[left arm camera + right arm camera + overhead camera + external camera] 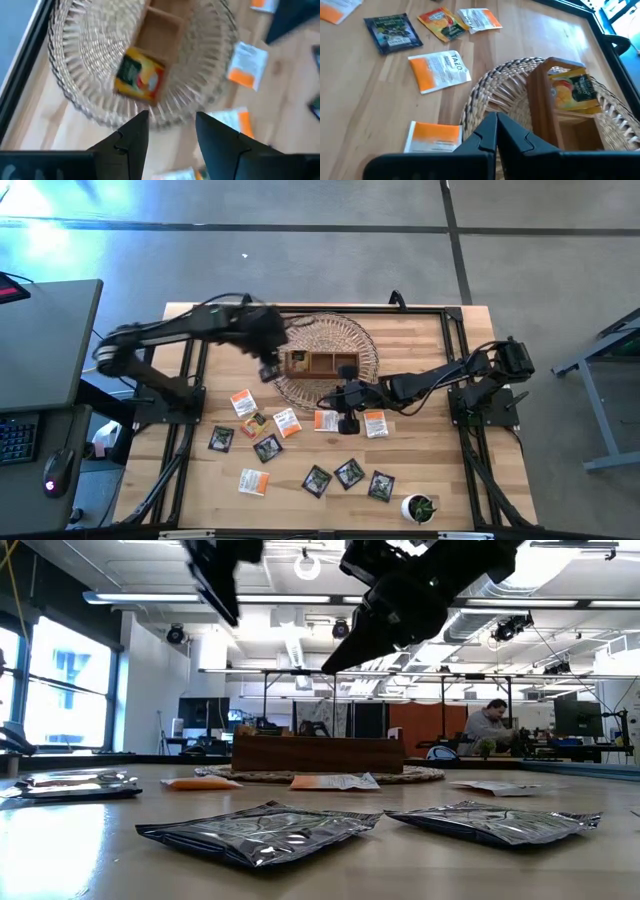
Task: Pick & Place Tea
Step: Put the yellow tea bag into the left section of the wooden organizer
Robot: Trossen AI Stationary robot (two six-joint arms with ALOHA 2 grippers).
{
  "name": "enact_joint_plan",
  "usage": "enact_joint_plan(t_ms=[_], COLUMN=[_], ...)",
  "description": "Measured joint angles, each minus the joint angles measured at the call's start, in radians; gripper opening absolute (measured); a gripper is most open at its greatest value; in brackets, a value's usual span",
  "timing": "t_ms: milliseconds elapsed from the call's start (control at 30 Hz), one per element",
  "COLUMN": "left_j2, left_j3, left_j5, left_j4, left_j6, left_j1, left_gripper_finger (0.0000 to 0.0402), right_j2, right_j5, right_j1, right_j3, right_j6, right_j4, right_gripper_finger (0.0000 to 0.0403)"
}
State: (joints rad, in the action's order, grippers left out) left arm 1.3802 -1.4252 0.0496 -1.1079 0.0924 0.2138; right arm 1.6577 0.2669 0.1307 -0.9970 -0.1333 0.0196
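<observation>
Yellow-red sachet (140, 76) in wooden tray (161, 30) end compartment.
My left gripper (169, 131) hovers above, fingers spread, empty.

Bright overhead light; left wrist view blurred by motion.

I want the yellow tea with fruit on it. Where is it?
The yellow tea sachet lies in the end compartment of the wooden tray on the wicker mat, the compartment nearest the left arm.
</observation>
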Motion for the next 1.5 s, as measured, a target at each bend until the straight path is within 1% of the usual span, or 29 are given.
enact_joint_plan(t_ms=[67,133,200,300,400,467,500,567,667,733,833,1000,1100,1167,1333,1433,1500], left_j2=[-0.081,-0.168,-0.248,-0.367,-0.458,-0.496,-0.503,-0.506,-0.497,-0.476,-0.439,-0.391,-0.358,-0.337,-0.294,-0.259,-0.233], left_j3=[0.045,0.114,0.208,0.386,0.565,0.673,0.718,0.795,0.873,0.904,0.937,0.968,0.967,0.967,0.966,0.966,0.966], left_j5=[0.02,0.062,0.109,0.145,0.13,0.097,0.075,0.038,0.008,0.009,0.008,0.008,0.008,0.014,0.018,0.016,0.012], left_j4=[0.011,0.024,0.047,0.111,0.254,0.339,0.408,0.525,0.61,0.61,0.605,0.601,0.61,0.639,0.726,0.768,0.756], left_j6=[0.052,0.126,0.218,0.379,0.524,0.567,0.568,0.567,0.513,0.464,0.444,0.52,0.508,0.447,0.173,0.074,0.022], left_j1=[-0.059,-0.125,-0.194,-0.296,-0.376,-0.41,-0.423,-0.441,-0.452,-0.45,-0.45,-0.45,-0.45,-0.45,-0.45,-0.45,-0.45], left_gripper_finger=[0.0159,0.0159,0.0159,0.0159,0.0159,0.0159,0.0159,0.0159,0.0159,0.0159,0.0159,0.0159,0.0159,0.0159,0.0159,0.0159,0.0159], right_j2=[0.0,0.0,0.0,0.0,0.0,0.0,0.0,0.0,0.0,0.0,0.0,0.0,0.0,0.0,0.0,0.0,0.0], right_j5=[-0.008,-0.016,-0.025,-0.042,-0.078,-0.117,-0.133,-0.149,-0.152,-0.152,-0.169,-0.171,-0.17,-0.174,-0.171,-0.171,-0.171], right_j1=[0.0,0.0,0.0,0.0,0.0,0.0,0.0,0.0,0.001,0.001,0.0,0.001,0.001,0.001,0.001,0.001,0.001], right_j3=[0.0,0.0,0.0,0.0,-0.001,-0.001,-0.001,0.0,0.0,-0.001,-0.001,-0.001,0.0,0.0,0.0,0.0,0.0], right_j6=[-0.001,0.002,0.002,0.002,0.003,0.002,0.001,0.001,0.019,0.034,0.047,0.043,0.048,0.048,0.046,0.046,0.042], right_j4=[0.001,0.009,0.029,0.095,0.163,0.194,0.208,0.237,0.289,0.333,0.355,0.349,0.344,0.343,0.339,0.337,0.336], right_gripper_finger=[0.0009,0.0011,0.001,0.0007,0.0003,0.0002,0.0002,0.0004,0.0006,0.0004,0.0002,0.0008,0.0007,0.0004,0.0004,0.0008,0.0008])
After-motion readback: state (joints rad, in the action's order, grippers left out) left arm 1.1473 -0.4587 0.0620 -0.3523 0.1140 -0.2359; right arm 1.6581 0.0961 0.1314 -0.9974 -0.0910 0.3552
